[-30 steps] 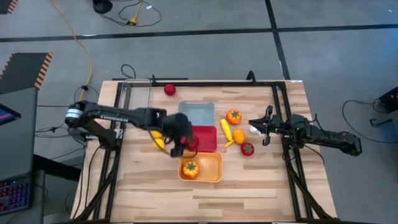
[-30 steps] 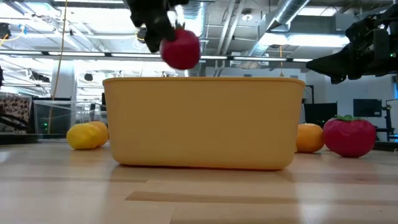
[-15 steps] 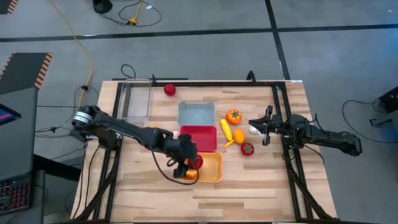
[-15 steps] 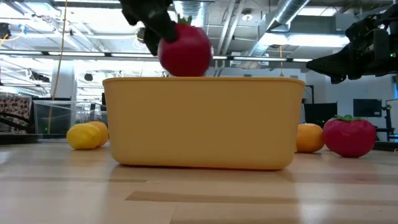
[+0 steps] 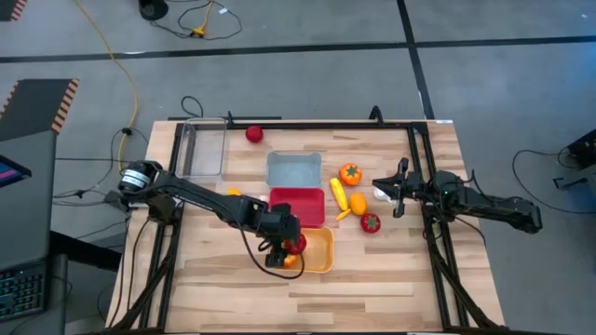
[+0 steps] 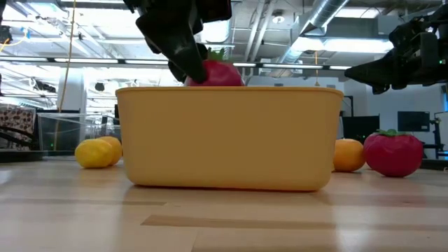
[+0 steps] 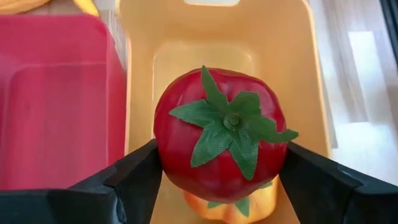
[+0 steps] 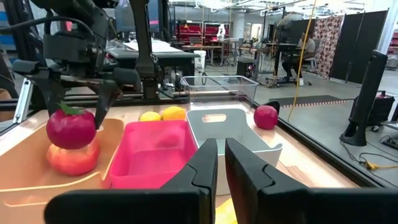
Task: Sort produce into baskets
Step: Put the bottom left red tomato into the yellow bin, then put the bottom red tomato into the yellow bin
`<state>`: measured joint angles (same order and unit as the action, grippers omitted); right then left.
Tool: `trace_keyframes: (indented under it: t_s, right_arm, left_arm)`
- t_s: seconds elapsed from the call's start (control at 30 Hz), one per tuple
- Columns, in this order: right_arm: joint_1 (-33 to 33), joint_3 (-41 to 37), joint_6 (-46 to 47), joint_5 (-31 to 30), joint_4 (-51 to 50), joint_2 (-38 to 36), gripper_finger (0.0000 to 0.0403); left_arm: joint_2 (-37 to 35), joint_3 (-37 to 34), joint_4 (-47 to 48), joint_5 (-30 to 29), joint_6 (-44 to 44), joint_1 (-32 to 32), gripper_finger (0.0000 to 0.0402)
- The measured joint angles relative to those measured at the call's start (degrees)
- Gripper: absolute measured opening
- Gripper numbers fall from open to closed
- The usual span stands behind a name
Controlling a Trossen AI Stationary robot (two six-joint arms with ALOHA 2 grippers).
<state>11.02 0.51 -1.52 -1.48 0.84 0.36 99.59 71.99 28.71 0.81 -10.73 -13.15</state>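
From above, the left claw point(image 5: 284, 251) is over the near-left end of the orange tub point(image 5: 312, 250), squeezing a red tomato point(image 5: 295, 245). The red tub point(image 5: 298, 206) sits just behind the orange one, and the blue-grey tub point(image 5: 294, 170) is behind that. The right claw point(image 5: 399, 187) waits over the table point(image 5: 372, 279) on the right, near loose fruit. From table height, the tomato point(image 6: 213, 72) pokes up just over the orange tub's point(image 6: 227, 136) rim, with the left claw's fingers point(image 6: 175, 42) around it. The left wrist view shows both fingers point(image 7: 134, 177) pressed on the tomato's point(image 7: 221, 134) sides, right above an orange fruit point(image 7: 227, 208) in the tub. In the right wrist view, the right claw point(image 8: 221, 158) is nearly closed and holds nothing.
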Motion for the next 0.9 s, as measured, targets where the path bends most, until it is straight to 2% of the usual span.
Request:
trace_keyframes:
  t_s: [0.4,0.9]
  right_arm:
    - [0.01,0.00,0.02,0.00,0.00,-0.02,0.0061]
    - [-0.02,0.00,0.02,0.04,0.02,0.00,0.0061]
  left_arm:
    - [-0.04,1.30,0.55,-0.12,3.52,0.24,0.0379]
    - [-0.20,8.59,9.68,-0.09,4.47,4.33,0.0384]
